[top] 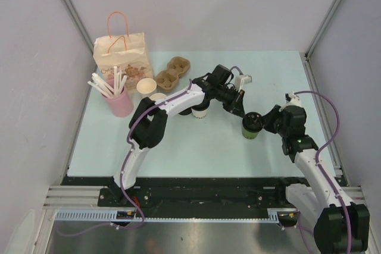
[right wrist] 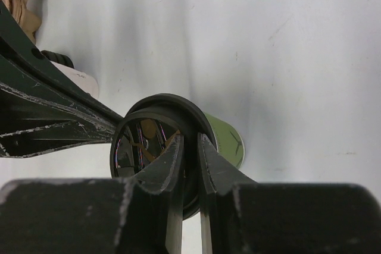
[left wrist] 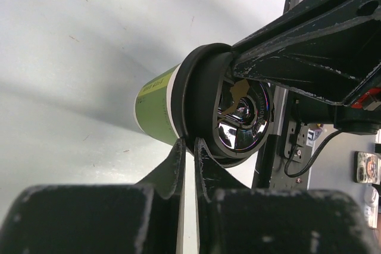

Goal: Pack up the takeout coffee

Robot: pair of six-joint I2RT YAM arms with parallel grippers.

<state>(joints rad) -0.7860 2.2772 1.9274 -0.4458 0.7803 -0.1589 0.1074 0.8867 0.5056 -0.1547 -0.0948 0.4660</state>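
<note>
The green-sided cup [top: 250, 131] with its black lid [top: 251, 119] stands right of the table's middle. My left gripper [top: 243, 112] reaches it from the upper left; its fingers are nearly together on the lid's rim [left wrist: 190, 142]. My right gripper [top: 262, 121] comes from the right and is shut on the opposite rim [right wrist: 190, 141]. The cup's green side shows in the left wrist view [left wrist: 153, 102] and the right wrist view [right wrist: 226, 139]. The white-sided lidded cup [top: 200, 110] stands under my left arm, left of the green one, and shows in the right wrist view [right wrist: 78, 79].
A paper bag [top: 122, 55] with pink handles stands at the back left. A brown cardboard cup carrier [top: 172, 74] lies beside it. A pink cup of white straws [top: 119, 103] and two unlidded cups [top: 147, 86] [top: 158, 96] stand left of centre.
</note>
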